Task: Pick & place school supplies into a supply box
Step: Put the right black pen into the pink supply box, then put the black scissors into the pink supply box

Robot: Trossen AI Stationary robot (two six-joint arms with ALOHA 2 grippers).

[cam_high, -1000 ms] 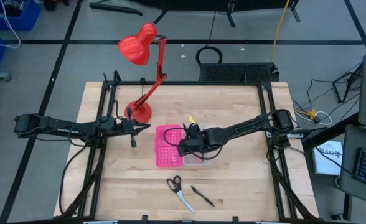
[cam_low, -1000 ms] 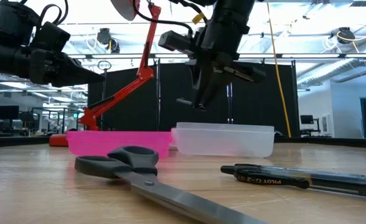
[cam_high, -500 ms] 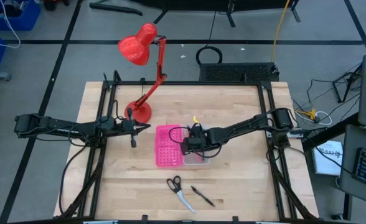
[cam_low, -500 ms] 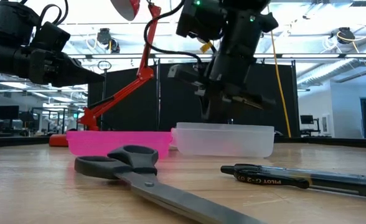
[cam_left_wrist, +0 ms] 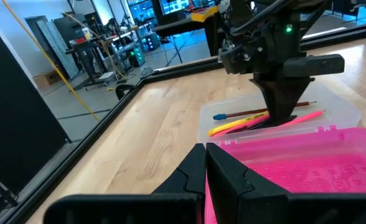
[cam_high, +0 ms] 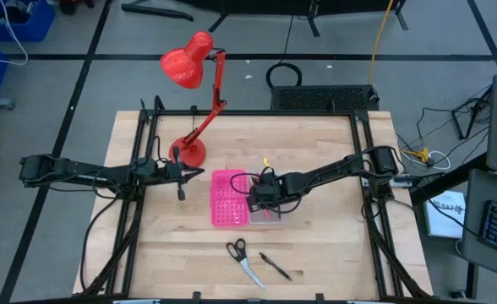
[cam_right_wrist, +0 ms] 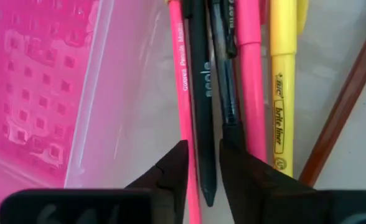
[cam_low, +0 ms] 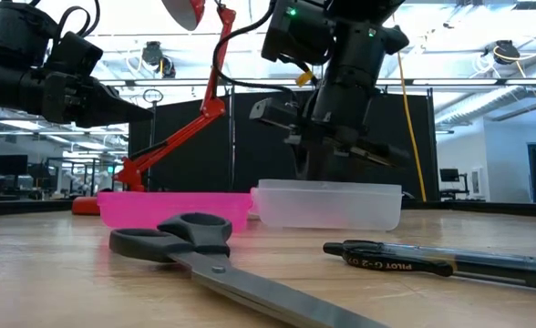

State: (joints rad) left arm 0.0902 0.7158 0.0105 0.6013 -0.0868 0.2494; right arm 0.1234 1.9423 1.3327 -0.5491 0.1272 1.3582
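Nearest the table's front edge, black-handled scissors (cam_high: 241,256) and a black pen (cam_high: 275,266) are seen lying just beside each other on the wood, well apart from the supply box (cam_high: 242,198). At the middle of the table the right gripper (cam_high: 266,199) is lowered into the box's clear half, its fingers (cam_right_wrist: 170,168) narrowly apart around a dark pen (cam_right_wrist: 201,93) that lies among pink and yellow pens. Farther left, the left gripper (cam_high: 182,172) is held above the table near the red lamp (cam_high: 192,76), its fingers (cam_left_wrist: 229,177) pressed together on nothing.
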